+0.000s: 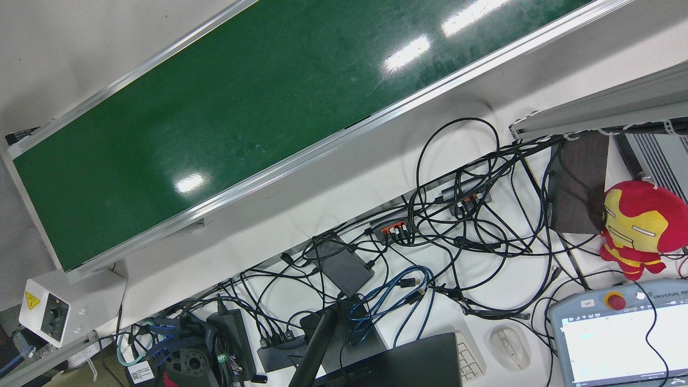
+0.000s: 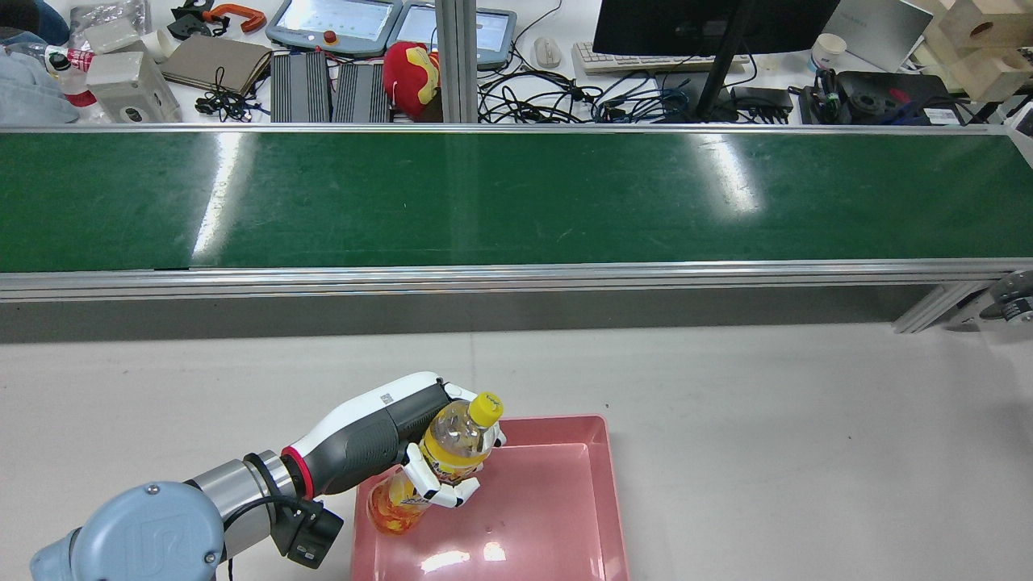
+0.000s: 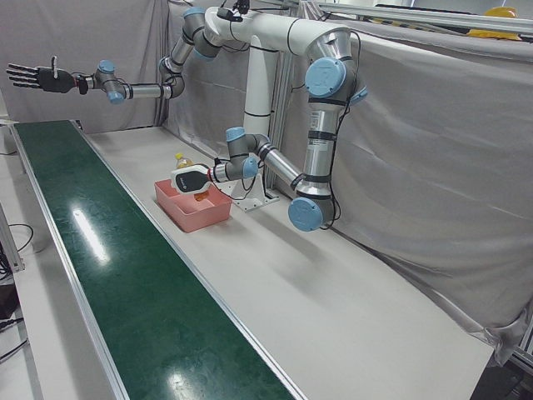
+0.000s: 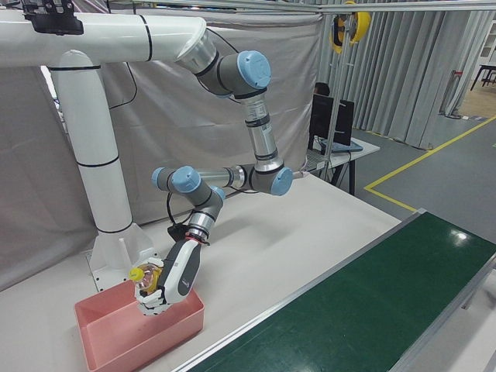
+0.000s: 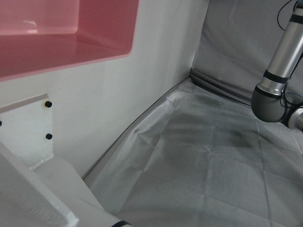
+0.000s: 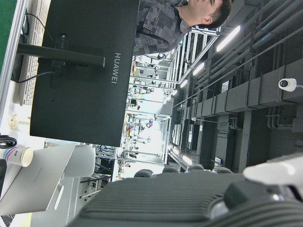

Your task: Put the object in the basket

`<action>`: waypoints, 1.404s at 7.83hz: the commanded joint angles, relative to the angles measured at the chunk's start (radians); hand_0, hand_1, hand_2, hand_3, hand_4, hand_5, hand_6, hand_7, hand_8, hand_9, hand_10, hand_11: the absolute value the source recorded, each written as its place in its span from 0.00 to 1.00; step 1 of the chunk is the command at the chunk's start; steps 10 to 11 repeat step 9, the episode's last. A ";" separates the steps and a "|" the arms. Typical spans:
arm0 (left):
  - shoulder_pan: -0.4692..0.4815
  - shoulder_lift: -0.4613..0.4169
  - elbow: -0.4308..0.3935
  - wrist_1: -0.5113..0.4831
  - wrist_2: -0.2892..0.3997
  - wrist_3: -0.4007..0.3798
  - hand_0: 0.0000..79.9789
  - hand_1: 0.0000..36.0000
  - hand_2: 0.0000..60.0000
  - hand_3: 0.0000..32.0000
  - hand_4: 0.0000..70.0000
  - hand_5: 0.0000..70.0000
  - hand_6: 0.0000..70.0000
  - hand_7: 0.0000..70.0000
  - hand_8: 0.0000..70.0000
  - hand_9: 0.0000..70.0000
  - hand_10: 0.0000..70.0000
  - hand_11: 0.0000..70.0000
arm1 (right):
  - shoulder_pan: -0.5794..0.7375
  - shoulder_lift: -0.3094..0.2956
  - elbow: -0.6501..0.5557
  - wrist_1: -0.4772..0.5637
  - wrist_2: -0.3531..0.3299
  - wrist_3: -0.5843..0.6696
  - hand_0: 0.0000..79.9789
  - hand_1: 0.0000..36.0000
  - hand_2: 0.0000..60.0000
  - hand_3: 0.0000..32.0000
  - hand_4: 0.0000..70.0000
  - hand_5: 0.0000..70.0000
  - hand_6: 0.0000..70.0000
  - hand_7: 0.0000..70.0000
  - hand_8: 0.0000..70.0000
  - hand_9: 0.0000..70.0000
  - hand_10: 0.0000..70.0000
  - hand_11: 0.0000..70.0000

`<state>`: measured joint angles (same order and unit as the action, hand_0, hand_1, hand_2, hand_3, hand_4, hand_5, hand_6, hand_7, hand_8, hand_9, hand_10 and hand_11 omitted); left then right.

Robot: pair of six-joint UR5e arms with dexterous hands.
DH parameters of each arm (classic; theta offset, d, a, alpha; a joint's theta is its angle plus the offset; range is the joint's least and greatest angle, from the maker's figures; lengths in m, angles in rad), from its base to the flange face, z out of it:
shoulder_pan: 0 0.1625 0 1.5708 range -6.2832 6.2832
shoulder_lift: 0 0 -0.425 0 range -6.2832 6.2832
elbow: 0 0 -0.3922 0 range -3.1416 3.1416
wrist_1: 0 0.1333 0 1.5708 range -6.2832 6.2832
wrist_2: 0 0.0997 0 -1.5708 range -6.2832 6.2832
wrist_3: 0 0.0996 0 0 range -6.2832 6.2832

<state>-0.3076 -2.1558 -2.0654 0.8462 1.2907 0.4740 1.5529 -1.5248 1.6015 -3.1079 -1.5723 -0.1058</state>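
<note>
- A long green conveyor belt (image 2: 516, 198) runs crosswise just beyond the left hand (image 2: 436, 452), with bare grey surface between them.
- Past the belt, farther from that hand, stands a cluttered white desk (image 1: 500, 274).
- On it a red and yellow plush toy (image 2: 411, 77) sits almost straight ahead of the hand.
- A tangle of black cables (image 1: 462, 215) spreads beside the toy.
- A dark monitor (image 2: 710, 24), a keyboard (image 2: 637, 60) and a mouse (image 2: 547, 52) lie off to the hand's right.
- Two teach pendants (image 2: 335, 20) lie behind the toy.
</note>
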 commanded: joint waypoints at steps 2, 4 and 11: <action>0.007 -0.002 -0.005 0.079 0.100 0.000 0.70 0.39 0.00 0.00 0.30 0.72 0.04 0.11 0.06 0.09 0.21 0.33 | 0.000 0.000 0.000 0.000 0.000 0.000 0.00 0.00 0.00 0.00 0.00 0.00 0.00 0.00 0.00 0.00 0.00 0.00; 0.008 -0.013 -0.027 0.108 0.101 -0.003 0.71 0.42 0.00 0.00 0.11 0.41 0.00 0.09 0.00 0.00 0.15 0.24 | 0.000 0.000 0.000 0.000 0.000 0.000 0.00 0.00 0.00 0.00 0.00 0.00 0.00 0.00 0.00 0.00 0.00 0.00; -0.212 -0.004 -0.261 0.213 0.101 -0.005 0.69 0.42 0.00 0.00 0.05 0.52 0.00 0.09 0.00 0.00 0.13 0.22 | 0.000 0.000 0.000 0.000 0.000 0.000 0.00 0.00 0.00 0.00 0.00 0.00 0.00 0.00 0.00 0.00 0.00 0.00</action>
